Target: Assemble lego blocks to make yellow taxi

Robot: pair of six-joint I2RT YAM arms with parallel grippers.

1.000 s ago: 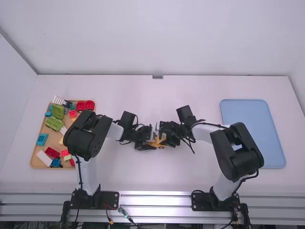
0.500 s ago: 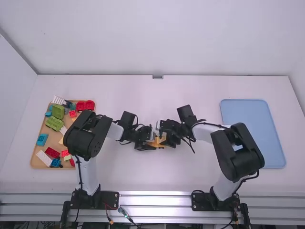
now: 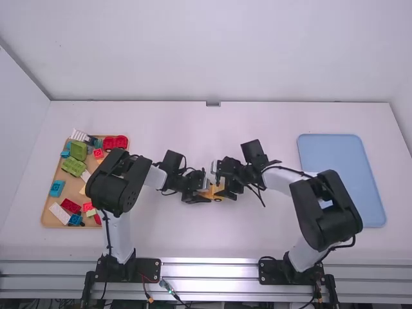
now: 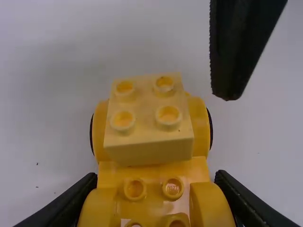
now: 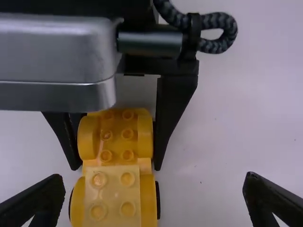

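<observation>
Well, I'd judge the yellow car base (image 4: 151,171) light, stiff and rather slick, best taken by its straight sides, with the pale block (image 4: 147,106) on its studs maybe wanting a square, firm press. I have it mid-tabletop (image 3: 212,239) between my two arms, the left hand (image 4: 156,176) closed across its arched end, while the right hand (image 5: 154,176), wide apart and empty, is angled down over the block's end, its arm bent in from the right.

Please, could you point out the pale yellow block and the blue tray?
Pale yellow block (image 4: 149,152), left wrist view, on its smooth side wall.
Blue tray (image 3: 336,154), high view, on its flat floor.
</observation>
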